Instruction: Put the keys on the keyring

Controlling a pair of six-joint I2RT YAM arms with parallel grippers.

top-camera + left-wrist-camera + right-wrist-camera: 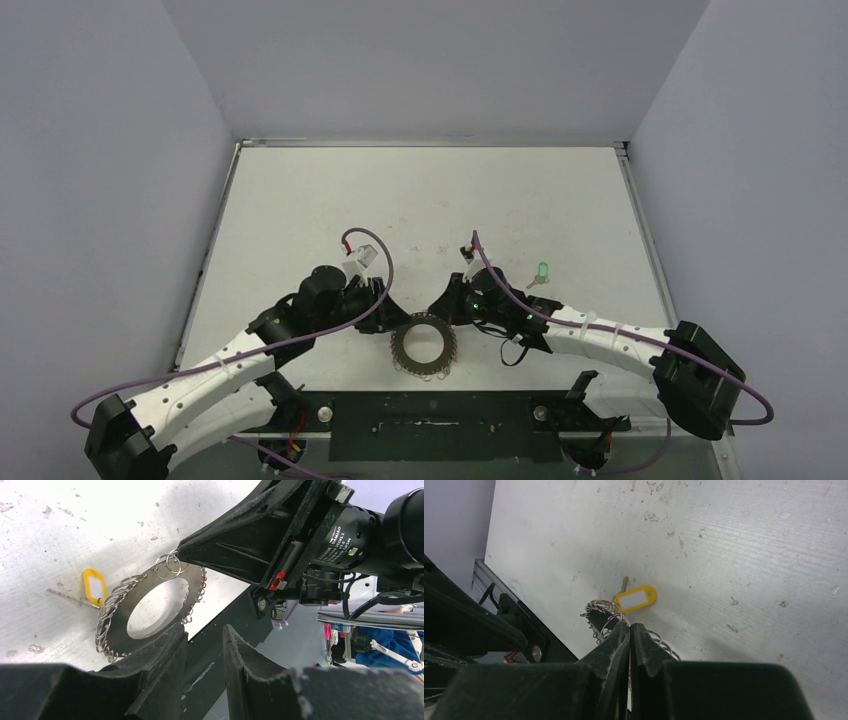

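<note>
The step in hand looks like steadying the keyring (116,629), a flat silvery metal disc with an open centre and a fringe of small wire loops. It hangs from the right gripper over the near edge of the white table (420,200), about midway along.

The right gripper (630,626) is pinched together on one loop. The left gripper (205,630) has its jaws apart by the same side of the disc, with nothing seen between them. It would do best to clamp the flat rim, not the fringe, so the disc cannot twist.

The small yellow-headed key (636,599) lies just beside the fringe. The small green-headed key (542,270) stands well apart, toward the right edge.
</note>
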